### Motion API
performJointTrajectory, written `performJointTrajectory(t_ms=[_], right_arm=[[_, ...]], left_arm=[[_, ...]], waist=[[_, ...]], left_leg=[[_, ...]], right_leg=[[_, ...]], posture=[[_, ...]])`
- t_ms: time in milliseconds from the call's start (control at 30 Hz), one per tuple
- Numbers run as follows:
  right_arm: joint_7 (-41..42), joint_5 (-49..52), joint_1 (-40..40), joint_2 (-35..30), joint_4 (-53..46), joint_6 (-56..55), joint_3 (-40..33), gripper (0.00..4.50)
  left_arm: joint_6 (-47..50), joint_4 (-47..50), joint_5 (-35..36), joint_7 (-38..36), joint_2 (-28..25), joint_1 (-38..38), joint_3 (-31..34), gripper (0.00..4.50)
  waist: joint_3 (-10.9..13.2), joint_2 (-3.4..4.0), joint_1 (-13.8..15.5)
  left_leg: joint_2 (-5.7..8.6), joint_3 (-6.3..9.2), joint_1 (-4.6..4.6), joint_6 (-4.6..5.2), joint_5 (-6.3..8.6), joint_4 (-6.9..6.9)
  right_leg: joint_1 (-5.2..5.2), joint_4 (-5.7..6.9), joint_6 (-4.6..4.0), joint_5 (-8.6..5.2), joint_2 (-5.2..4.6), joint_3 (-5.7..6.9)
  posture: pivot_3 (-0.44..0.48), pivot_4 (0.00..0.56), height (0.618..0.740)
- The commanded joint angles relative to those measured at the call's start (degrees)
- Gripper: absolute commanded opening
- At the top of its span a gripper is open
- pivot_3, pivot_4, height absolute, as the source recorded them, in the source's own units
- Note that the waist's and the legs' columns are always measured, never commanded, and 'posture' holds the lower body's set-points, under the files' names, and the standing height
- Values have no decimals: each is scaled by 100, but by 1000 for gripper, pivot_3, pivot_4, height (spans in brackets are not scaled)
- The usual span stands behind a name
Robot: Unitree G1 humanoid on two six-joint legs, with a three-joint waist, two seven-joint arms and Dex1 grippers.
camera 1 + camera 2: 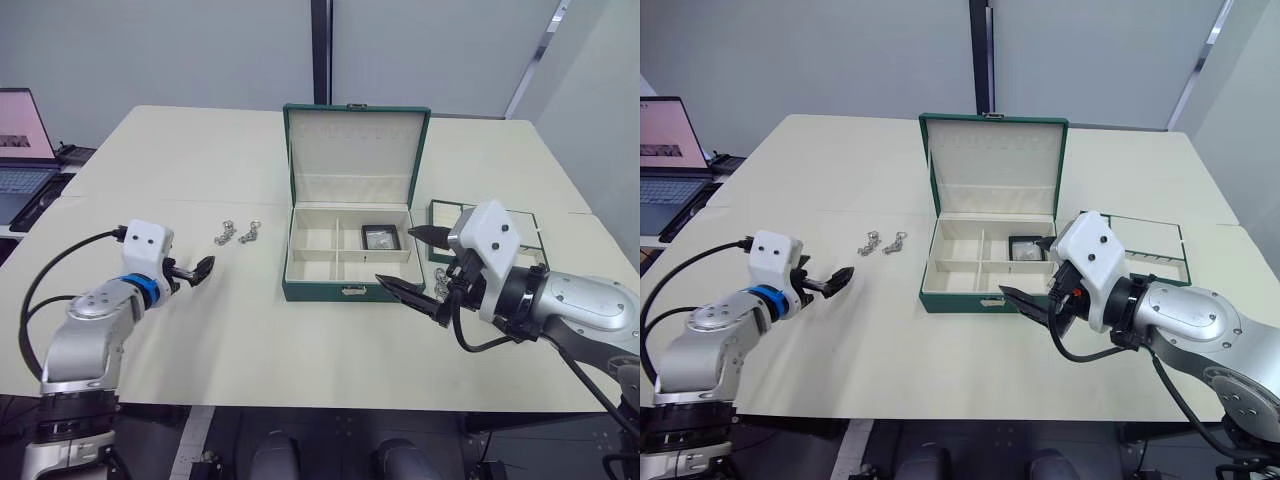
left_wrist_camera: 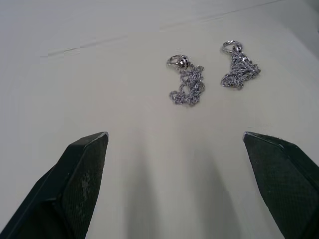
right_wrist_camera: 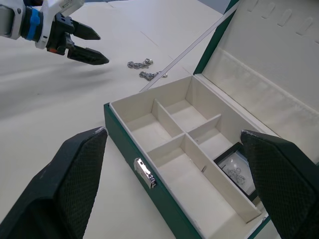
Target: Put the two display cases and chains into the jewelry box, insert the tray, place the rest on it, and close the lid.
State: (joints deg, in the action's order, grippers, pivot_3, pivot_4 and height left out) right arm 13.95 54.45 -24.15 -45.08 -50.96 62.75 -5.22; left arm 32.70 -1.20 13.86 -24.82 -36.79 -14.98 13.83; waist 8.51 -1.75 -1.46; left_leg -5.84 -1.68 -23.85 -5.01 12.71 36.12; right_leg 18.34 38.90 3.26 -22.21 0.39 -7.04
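The right pincer (image 1: 413, 261) hangs spread and empty just beside the front right corner of the open box (image 1: 349, 243), whose lid stands upright; one case (image 1: 381, 236) lies in the compartment nearest that pincer's upper finger, and the tray (image 1: 535, 228) rests on the counter (image 1: 250, 330) behind its arm. The left pincer (image 1: 199, 269) is spread too, empty, low over the counter, with two chains (image 2: 188, 84) lying side by side on the counter just ahead of its fingertips, between it and the box.
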Motion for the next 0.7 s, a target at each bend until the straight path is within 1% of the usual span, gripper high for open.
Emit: performJointTrajectory(t_ms=[33, 267, 400, 700], right_arm=[[84, -86, -13, -119, -87, -166, -141, 4500], [170, -113, 59, -226, -124, -184, -230, 4500], [172, -130, 115, -252, -149, -186, -268, 4500], [166, -128, 171, -294, -183, -158, -365, 4500]], left_arm=[[-425, -236, -203, 130, 119, -236, -83, 4480], [-739, -966, -450, 198, 260, -683, -277, 4480], [-849, -1419, -539, 297, 388, -1000, -302, 4480], [-1079, -2268, -795, 441, 680, -1648, -583, 4480]], waist=[[0, 0, 0], [0, -1, -5], [0, 0, -3], [0, 0, 6]], left_leg=[[1, 0, 1, 0, 0, 0], [1, -1, 1, -1, -1, 0], [1, 0, 0, -4, -3, 0], [2, 0, -1, -16, -10, 0]], right_leg=[[-1, 0, 0, 0, -1, 0], [-1, 0, 0, 0, 0, 0], [-1, 0, 0, 0, 0, 2], [-3, 0, 1, 0, 0, 2]], posture=[[0, 150, 740], [0, 150, 740], [0, 150, 740], [0, 150, 740]])
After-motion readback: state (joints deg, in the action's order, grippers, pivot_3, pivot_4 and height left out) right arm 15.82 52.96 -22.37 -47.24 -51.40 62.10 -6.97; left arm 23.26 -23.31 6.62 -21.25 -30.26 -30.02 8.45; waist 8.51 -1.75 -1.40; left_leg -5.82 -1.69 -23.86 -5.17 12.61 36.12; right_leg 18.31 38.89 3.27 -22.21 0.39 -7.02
